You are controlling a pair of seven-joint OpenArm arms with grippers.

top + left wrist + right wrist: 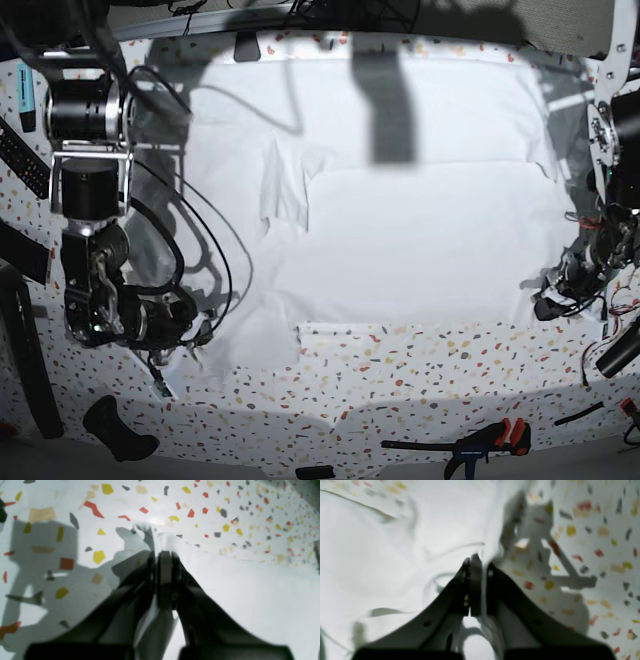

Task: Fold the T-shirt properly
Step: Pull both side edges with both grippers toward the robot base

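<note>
Going from the base view's left: right gripper (190,335) pinches the T-shirt (400,230) at its near-left corner, jaws pressed together on cloth, probably the hem, blurry. The white, lightly creased T-shirt lies spread across the speckled table (400,390). At its right edge, left gripper (553,300) is clamped on a bunched fold, ready to lift.

The plain white T-shirt (400,230) lies spread mostly flat, one sleeve folded inward, near corners pinched up.
</note>
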